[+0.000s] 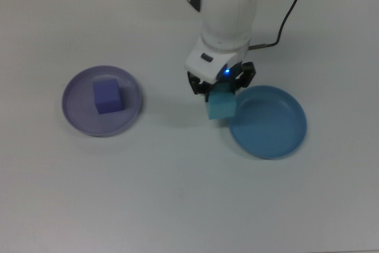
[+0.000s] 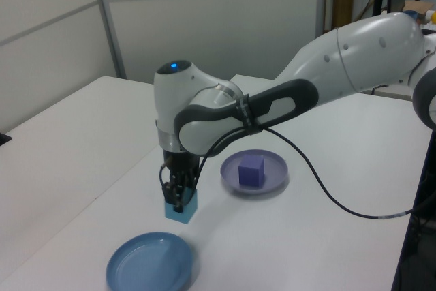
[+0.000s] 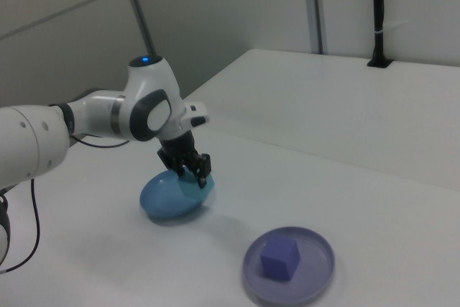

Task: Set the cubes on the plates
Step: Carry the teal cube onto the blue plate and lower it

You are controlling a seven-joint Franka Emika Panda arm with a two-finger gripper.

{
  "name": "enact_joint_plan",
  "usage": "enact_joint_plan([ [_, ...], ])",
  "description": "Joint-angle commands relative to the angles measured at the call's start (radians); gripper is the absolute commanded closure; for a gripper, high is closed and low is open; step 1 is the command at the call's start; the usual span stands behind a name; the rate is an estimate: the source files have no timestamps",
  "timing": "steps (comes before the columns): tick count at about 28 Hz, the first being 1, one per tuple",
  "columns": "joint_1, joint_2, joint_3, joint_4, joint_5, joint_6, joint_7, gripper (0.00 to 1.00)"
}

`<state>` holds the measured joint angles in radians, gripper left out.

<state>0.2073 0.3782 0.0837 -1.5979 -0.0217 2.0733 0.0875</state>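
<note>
Main risk from here: the turquoise cube (image 1: pixel 221 106) hangs off the table only just beside the blue plate (image 1: pixel 278 134) (at the plate's left rim in the top view), so letting go too early, or clipping the rim w/ a low carry, could leave it off the plate. The gripper (image 1: pixel 221 89) is a little over half open around the cube's upper part, touching nothing else. Purple cube (image 1: pixel 107 95) already sits on the lavender plate (image 1: pixel 76 114), well apart at the top view's left.

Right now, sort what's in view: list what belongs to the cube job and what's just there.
Job:
turquoise cube, held in the gripper
blue plate
purple cube, sitting on the lavender plate

Just there:
black cable
black post
</note>
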Motion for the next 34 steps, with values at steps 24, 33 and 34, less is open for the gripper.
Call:
enact_joint_plan([
  [24, 0.136, 0.127, 0.01, 0.041, -0.044, 0.1, 0.144, 0.17],
  [33, 0.138, 0.051, 0.013, 0.039, -0.038, 0.053, 0.147, 0.0],
  [34, 0.138, 0.039, 0.013, 0.039, -0.037, 0.044, 0.149, 0.0],
])
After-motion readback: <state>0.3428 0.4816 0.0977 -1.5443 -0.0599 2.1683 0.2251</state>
